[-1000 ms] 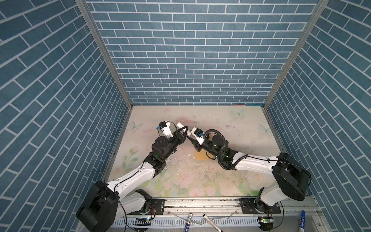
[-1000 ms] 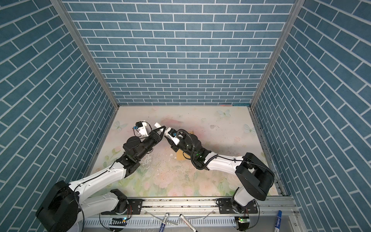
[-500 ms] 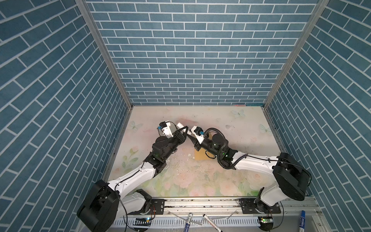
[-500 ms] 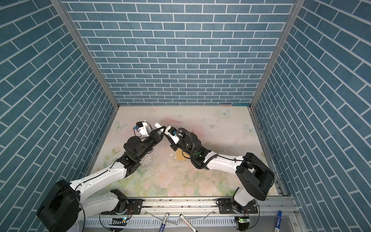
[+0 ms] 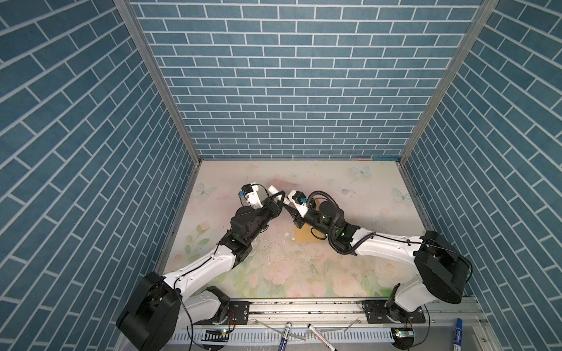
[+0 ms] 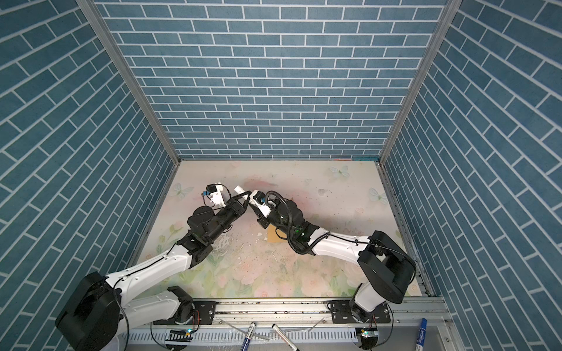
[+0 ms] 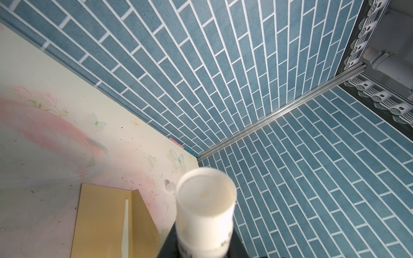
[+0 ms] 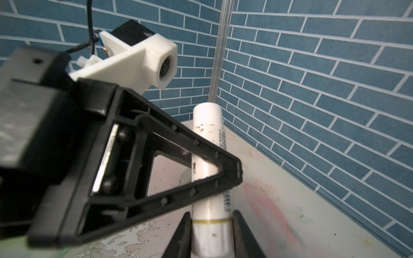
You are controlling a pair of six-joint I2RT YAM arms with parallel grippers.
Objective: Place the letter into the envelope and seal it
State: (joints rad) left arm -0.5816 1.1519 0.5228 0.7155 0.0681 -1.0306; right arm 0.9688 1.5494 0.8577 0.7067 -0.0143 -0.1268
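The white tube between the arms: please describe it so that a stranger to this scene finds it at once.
Inside the blue brick walls, look above the middle of the floral tabletop. There the left tool and the right tool clamp a white plastic cylindrical tube in the air. Unlike the flat mustard-yellow paper envelope nearby, it is round, with a thin gold band.

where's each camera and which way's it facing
Top views: above the front rail, looking down on the table; left arm and right arm show.
Left wrist: on that arm, looks along the glue stick to the envelope and a back corner; left pincer barely shows.
Right wrist: on that arm, faces the left pincer clamped on the glue stick; right pincer grips its near end.
Shared: both wrist views show the glue stick.
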